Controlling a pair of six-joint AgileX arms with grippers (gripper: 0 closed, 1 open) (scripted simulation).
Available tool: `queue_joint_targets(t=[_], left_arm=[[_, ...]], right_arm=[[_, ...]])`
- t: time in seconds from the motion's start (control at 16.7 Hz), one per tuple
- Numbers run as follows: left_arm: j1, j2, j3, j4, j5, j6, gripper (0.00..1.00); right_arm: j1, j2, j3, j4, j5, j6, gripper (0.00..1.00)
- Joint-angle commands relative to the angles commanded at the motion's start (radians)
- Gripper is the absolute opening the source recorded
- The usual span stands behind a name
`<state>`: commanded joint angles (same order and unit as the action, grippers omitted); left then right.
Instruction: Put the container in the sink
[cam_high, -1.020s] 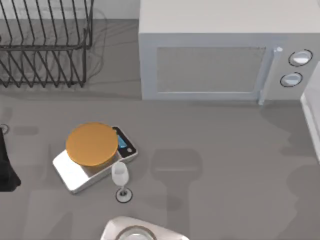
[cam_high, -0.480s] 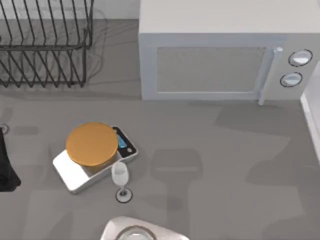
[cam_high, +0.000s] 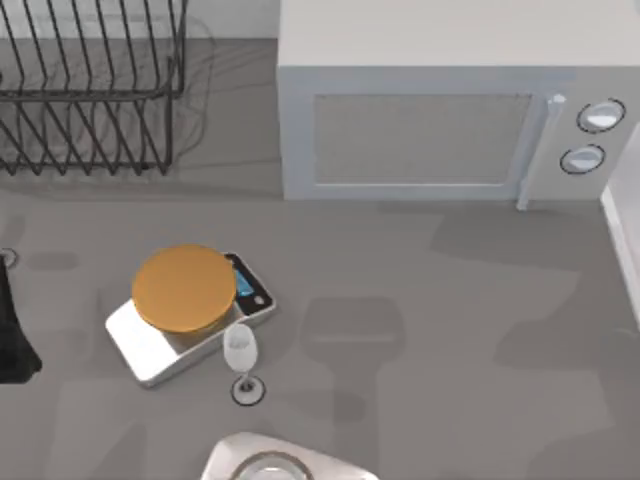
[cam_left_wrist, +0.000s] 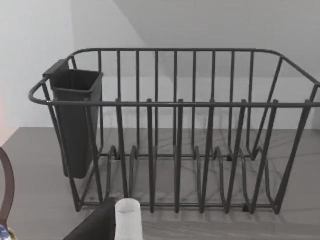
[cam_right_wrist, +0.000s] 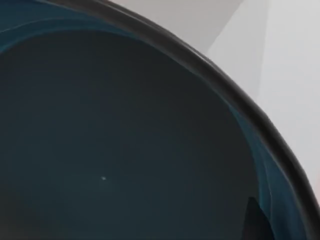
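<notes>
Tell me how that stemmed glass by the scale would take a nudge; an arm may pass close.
The stemmed glass would probably tip easily: tall on a thin stem over a small foot. It looks clear and thin-walled, so likely light and fragile. It stands beside the scale, which might block a fall that way.

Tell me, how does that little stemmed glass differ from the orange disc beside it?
The stemmed glass is clear and pale; the orange disc is opaque. The glass stands upright and narrow on the table; the disc lies flat and much wider on the scale. Both are round, seen from above.
</notes>
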<state>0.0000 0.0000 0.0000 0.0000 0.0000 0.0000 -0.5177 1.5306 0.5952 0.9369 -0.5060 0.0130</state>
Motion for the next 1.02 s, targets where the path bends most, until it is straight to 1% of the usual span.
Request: queue_joint_targets(t=[0.18, 0.48, 0.72, 1.02], left_arm=[[0.0, 0.0, 0.0, 0.0, 0.0, 0.0, 1.0], [0.0, 0.0, 0.0, 0.0, 0.0, 0.0, 1.0], [0.0, 0.0, 0.0, 0.0, 0.0, 0.0, 1.0], [0.0, 0.0, 0.0, 0.0, 0.0, 0.0, 1.0]], right_arm=[[0.003, 0.096, -0.007, 0.103, -0.009, -0.004, 0.0], [0.001, 0.294, -0.033, 0.347, -0.013, -0.011, 0.0], [-0.009, 0.462, -0.063, 0.528, 0.001, -0.02, 0.0], [-0.009, 0.639, -0.1, 0.743, 0.01, 0.001, 0.0]])
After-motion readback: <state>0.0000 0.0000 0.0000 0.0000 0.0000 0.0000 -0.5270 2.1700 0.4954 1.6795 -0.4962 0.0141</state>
